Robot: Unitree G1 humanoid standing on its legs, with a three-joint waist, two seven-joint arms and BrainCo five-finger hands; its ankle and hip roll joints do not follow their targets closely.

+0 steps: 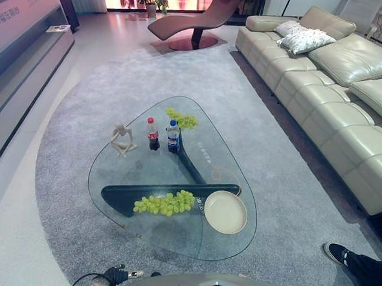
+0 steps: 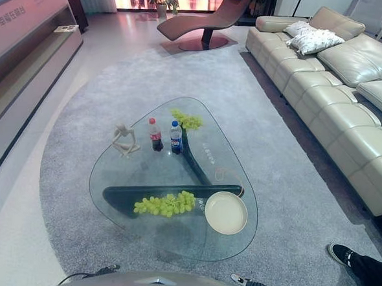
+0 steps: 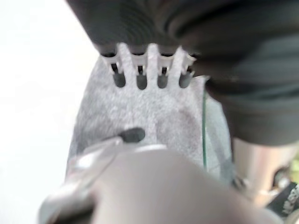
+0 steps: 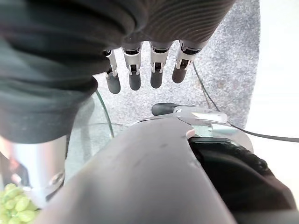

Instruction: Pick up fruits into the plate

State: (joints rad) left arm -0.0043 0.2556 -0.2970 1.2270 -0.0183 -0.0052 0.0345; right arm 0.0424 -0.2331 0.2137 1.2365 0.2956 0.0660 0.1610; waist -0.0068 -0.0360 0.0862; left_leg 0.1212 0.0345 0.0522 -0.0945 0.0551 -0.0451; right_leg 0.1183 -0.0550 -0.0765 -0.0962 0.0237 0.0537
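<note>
Grapes (image 1: 165,204) on near part of glass table (image 1: 117,177), just left of empty plate (image 1: 225,212). Second bunch (image 1: 181,120) at far end, probably grapes too. Left hand (image 3: 149,70), right hand (image 4: 142,70) both empty, fingers relaxed, low by body. I'd reach left hand over near bunch, grab by the middle, lift clear before crossing rim.

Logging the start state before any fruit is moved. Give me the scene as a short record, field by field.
surface: glass table on a grey rug
fruit near: green grapes just off the plate's left edge
fruit far: second green grape bunch at the far end
target: cream plate, empty
other items: two bottles, small figurine
left hand: open, holding nothing
right hand: open, holding nothing
person: shoe beside the sofa
task progress: no fruit on plate yet
</note>
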